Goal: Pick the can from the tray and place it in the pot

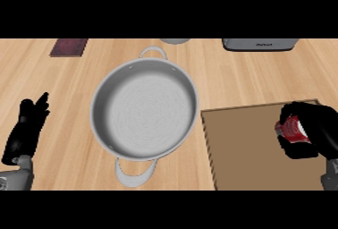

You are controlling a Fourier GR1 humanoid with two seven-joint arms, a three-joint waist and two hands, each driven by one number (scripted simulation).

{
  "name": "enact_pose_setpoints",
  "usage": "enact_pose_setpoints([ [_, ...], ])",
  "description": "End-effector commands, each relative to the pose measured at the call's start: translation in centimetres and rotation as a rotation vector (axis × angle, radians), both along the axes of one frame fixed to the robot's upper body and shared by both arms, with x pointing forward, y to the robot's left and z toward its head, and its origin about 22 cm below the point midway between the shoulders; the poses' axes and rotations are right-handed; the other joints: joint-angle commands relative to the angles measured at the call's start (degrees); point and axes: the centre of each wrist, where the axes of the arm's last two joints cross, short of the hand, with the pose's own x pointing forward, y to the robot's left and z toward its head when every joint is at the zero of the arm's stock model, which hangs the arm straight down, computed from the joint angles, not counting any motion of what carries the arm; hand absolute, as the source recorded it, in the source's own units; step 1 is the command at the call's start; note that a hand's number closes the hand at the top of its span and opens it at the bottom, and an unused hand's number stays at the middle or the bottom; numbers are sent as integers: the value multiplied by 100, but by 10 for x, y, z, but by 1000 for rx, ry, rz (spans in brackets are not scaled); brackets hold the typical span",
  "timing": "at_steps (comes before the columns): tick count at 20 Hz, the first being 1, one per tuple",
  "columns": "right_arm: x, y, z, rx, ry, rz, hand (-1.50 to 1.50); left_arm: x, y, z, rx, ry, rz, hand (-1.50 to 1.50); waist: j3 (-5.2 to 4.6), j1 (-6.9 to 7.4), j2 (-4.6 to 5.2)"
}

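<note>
1. Head view, and I'm looking steeply down on the counter (pixel 59 80). My right hand (pixel 315 132) sits over the tray's right edge, fingers and thumb curled round the can (pixel 292 129).
2. The can is red with a pale end, tilted in the grasp, and it's over the tray (pixel 244 147) near that right edge. I can't tell whether it has left the tray's surface or is touching it.
3. The tray is a flat brown board at the counter's near right corner. Its left edge runs just beside the pot's rim, which I judge keeps the carry short.
4. The pot (pixel 145 112) stands mid-counter, wide, grey and bare inside, one handle toward the far edge and one toward me. That open mouth gives me a generous target.
5. My left hand (pixel 26 129) rests at the counter's left edge, fingers straight and up, holding nothing, well clear of the pot, so it won't foul the path.
6. By my reading, I'm at the pick. The carry leftward and the release over the pot are not yet done.
7. Along the far edge: a dark book (pixel 69 47) left, a metal appliance (pixel 259 44) right.
</note>
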Motion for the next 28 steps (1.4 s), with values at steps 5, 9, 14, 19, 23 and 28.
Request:
enact_pose_setpoints([
  [5, -31, 21, 84, 220, -403, 147, 150, -7, 13, 4, -6, 8, 14, 0, -2, -44, -35],
  [9, -49, 49, 107, 369, -539, 226, 150, 5, 1, 11, 12, 2, -1, 0, -1, -25, -15],
  [14, -67, 75, 169, 355, -608, 280, 150, -9, 19, 4, 11, 5, -23, 0, -10, 78, -6],
  [19, -68, 114, 193, 367, -505, 320, 150, -12, 2, -2, 0, -2, -14, 0, -8, 91, -2],
  [23, -55, 170, 214, 361, -438, 320, 150, 3, -2, 1, 0, 14, -24, 0, -15, 100, -7],
  [28, -5, 208, 219, 388, -345, 280, 150, 7, -14, -2, 2, 5, -21, 0, -7, 118, 28],
])
